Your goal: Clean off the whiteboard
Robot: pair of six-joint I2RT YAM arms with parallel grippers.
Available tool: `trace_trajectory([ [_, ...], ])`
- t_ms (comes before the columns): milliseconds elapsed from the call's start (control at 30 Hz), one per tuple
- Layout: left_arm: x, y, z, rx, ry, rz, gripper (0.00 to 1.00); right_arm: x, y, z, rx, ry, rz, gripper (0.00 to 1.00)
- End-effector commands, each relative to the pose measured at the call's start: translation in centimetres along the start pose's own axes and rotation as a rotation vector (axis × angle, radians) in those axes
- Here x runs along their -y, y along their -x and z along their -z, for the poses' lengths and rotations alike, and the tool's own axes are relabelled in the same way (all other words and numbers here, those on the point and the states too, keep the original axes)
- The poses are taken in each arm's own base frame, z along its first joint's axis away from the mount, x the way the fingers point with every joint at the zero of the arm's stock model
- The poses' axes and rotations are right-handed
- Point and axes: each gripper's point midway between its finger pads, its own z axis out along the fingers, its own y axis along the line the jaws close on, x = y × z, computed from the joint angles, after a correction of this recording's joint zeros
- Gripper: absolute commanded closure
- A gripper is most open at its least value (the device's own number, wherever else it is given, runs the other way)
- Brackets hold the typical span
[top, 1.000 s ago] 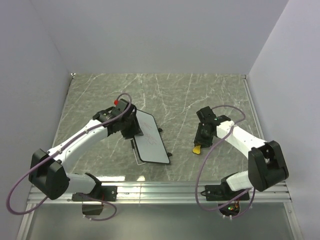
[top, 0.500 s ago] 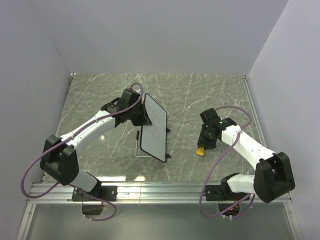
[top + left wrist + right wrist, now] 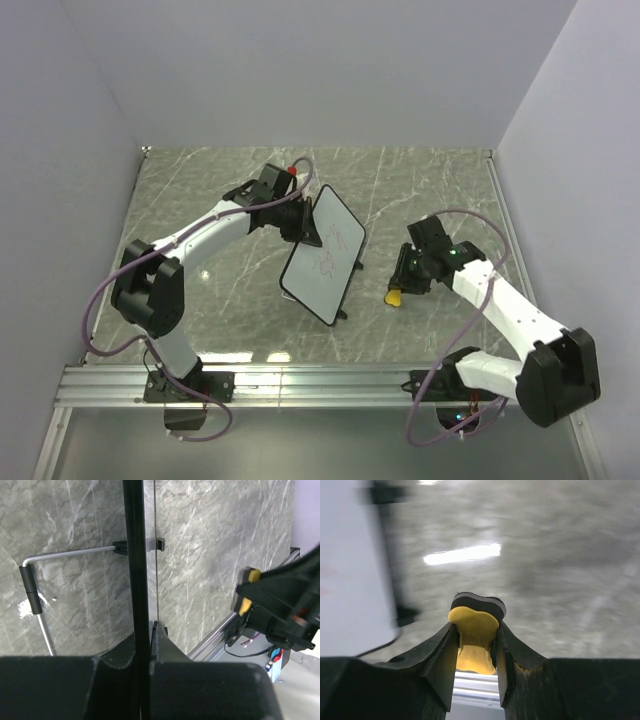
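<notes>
You get soft, even, bright light in the top view. The tabletop (image 3: 420, 190) shows two pale glare patches nearward of the whiteboard (image 3: 322, 255), which casts only a faint shadow. In your right wrist view, motion blur smears everything beyond the right end effector (image 3: 476, 630). A white glare streak lies right of the whiteboard, and the yellow eraser (image 3: 472, 622) is sharp. Your left wrist view is crisp, but the left end effector (image 3: 146, 635) is underexposed, near black.

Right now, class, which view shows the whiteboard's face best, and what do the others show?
The top external view: the whiteboard shows its whole face, faint red scribbles included. The left wrist sees only its black rim edge-on in the left pincer; the right wrist, a blurred white part.
</notes>
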Motion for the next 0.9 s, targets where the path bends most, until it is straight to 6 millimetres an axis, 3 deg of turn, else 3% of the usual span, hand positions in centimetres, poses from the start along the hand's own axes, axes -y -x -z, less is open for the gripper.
trace_trajectory([
  [0,-5.8,-4.2,-4.4,-0.126,0.230,-0.147,1.00,-6.0,2.6,3.6,0.111,0.314,0.039,1.00],
  [100,-6.5,-5.0,-4.4,-0.147,0.259,-0.125,1.00,-9.8,4.7,5.8,0.167,0.480,0.025,1.00],
  [200,-6.6,-5.5,-4.3,-0.162,0.274,-0.118,1.00,-12.8,6.7,6.1,0.166,0.571,-0.009,1.00],
  [367,-6.5,-6.2,-4.4,-0.196,0.304,-0.118,1.00,-16.9,10.3,3.9,0.148,0.626,-0.044,1.00],
  [400,-6.5,-6.4,-4.4,-0.204,0.309,-0.115,1.00,-18.2,11.4,4.6,0.165,0.654,-0.035,1.00],
  [433,-6.5,-6.4,-4.4,-0.204,0.312,-0.107,1.00,-18.7,11.9,3.5,0.153,0.646,-0.039,1.00],
  [500,-6.1,-6.6,-4.3,-0.207,0.301,-0.101,1.00,-20.4,13.4,4.1,0.171,0.672,-0.030,1.00],
  [533,-6.0,-6.6,-4.2,-0.207,0.301,-0.099,1.00,-20.8,13.8,3.2,0.159,0.664,-0.035,1.00],
  [667,-6.0,-7.0,-4.2,-0.229,0.319,-0.109,1.00,-23.0,15.5,3.3,0.173,0.698,-0.035,1.00],
  [867,-6.0,-6.8,-4.0,-0.236,0.342,-0.122,1.00,-23.8,14.8,1.0,0.142,0.662,-0.025,1.00],
])
